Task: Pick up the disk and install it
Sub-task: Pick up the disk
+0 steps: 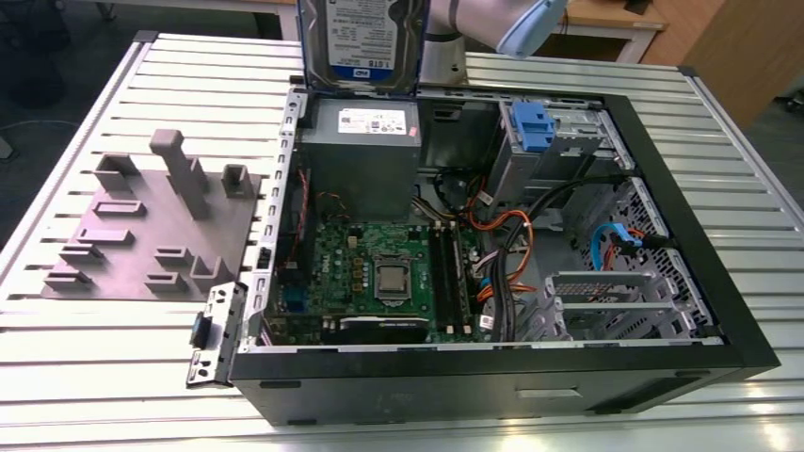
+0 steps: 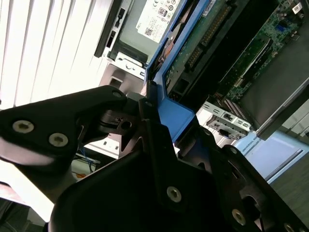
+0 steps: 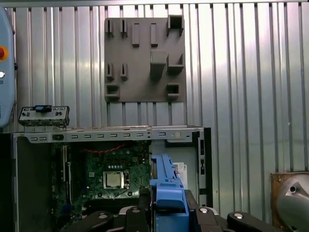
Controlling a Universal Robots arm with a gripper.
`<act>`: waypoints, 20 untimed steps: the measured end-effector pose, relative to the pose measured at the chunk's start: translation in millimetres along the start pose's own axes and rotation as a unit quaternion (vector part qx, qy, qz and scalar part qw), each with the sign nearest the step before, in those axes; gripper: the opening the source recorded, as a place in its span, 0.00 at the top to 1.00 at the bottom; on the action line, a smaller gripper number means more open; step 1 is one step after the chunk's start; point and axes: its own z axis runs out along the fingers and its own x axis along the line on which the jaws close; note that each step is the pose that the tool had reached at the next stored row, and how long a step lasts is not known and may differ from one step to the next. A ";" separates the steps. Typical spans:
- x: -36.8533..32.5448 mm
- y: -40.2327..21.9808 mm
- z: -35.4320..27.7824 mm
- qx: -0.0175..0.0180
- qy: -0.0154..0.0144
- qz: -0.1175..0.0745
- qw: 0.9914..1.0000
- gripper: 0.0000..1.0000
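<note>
Above computer case (image 1: 477, 381) | jaws clamp disk (image 1: 361, 42) | label (image 1: 371, 24): exterior view; underside board (image 2: 200, 38): second wrist view

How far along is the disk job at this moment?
Done: the disk is picked up. In hand: the gripper is shut on its blue frame, holding it upright over the open computer case by the grey power supply. Left: installing; it sits in no bay yet.

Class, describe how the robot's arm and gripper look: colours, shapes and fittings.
The arm is a smooth silver-grey tube with a rounded pale blue joint cap. The gripper is matt black metal: flat, angular linkage plates joined by pivots and studded with round silver screw heads.
</note>
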 end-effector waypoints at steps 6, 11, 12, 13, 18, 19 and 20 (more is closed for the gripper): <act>4.2 -0.2 -0.1 0.000 0.000 0.000 1.000 0.64; 7.8 -0.4 -0.1 0.000 0.000 0.000 1.000 0.64; 8.5 -0.4 -0.1 0.000 0.000 0.000 1.000 0.64; 9.1 -0.4 -0.2 0.000 0.000 0.000 1.000 0.64; 11.9 -0.8 0.0 0.000 0.000 0.000 1.000 0.64; 11.9 -1.8 0.2 0.000 0.000 0.000 1.000 0.64; 11.9 -2.3 0.1 0.000 0.001 0.000 1.000 0.64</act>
